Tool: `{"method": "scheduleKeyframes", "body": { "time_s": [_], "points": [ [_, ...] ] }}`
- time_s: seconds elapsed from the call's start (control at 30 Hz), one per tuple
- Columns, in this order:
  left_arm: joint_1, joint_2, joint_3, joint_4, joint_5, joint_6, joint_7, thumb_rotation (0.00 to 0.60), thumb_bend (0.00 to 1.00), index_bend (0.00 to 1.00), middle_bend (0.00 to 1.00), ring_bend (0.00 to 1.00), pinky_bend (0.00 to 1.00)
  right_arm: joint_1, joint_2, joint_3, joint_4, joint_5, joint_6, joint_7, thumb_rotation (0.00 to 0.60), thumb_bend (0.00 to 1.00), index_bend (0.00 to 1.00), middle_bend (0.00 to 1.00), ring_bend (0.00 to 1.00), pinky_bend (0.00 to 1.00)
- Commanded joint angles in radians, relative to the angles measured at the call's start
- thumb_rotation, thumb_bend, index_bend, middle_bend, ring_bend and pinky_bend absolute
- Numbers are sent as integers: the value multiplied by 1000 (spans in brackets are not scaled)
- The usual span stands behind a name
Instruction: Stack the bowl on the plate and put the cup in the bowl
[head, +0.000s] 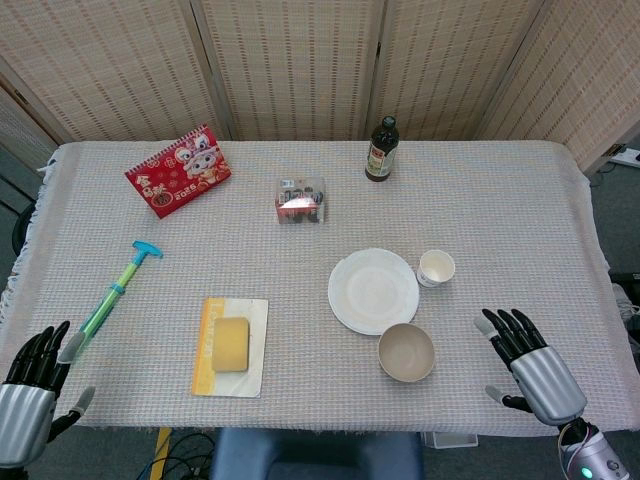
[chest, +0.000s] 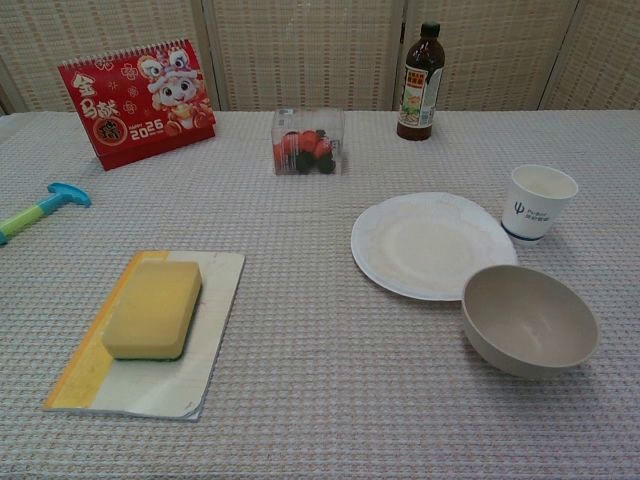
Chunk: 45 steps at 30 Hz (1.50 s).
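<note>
White and round, the paper plate (head: 373, 290) lies flat on the cloth-covered counter (head: 520, 210), with the beige bowl (head: 406, 352) upright just beside its near right edge and the white paper cup (head: 436, 268) standing just off its right rim, neither stacked yet. Both robot hands hover at the near edge holding nothing, fingers spread wide: the right robot hand (head: 530, 365) right of the bowl, the left robot hand (head: 28, 395) at the near left corner, near a green-and-blue syringe (head: 112, 297).
</note>
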Motion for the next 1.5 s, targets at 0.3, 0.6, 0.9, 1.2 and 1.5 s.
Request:
{"method": "scheduleKeyframes", "body": {
  "time_s": [0.3,0.6,0.9,1.2,1.5],
  "points": [
    [0,2,7,-7,12,5,1,600,314,0,0,0,156,15,30,-12,-23,8,-27,84,600,114,0,0,0,0],
    [-1,3,9,-6,14,5,-1,600,314,0,0,0,156,128,145,-12,-185,1,-187,136,600,102,0,0,0,0],
    [4,1,10,-6,19,16,2,600,314,0,0,0,156,280,202,26,-342,123,-472,92,600,82,0,0,0,0],
    [7,2,10,-5,21,24,2,600,314,0,0,0,156,355,156,50,-360,249,-625,26,600,66,0,0,0,0],
    [9,4,9,-5,20,28,-2,600,314,0,0,0,156,382,103,56,-332,303,-666,11,600,62,0,0,0,0]
  ]
}}
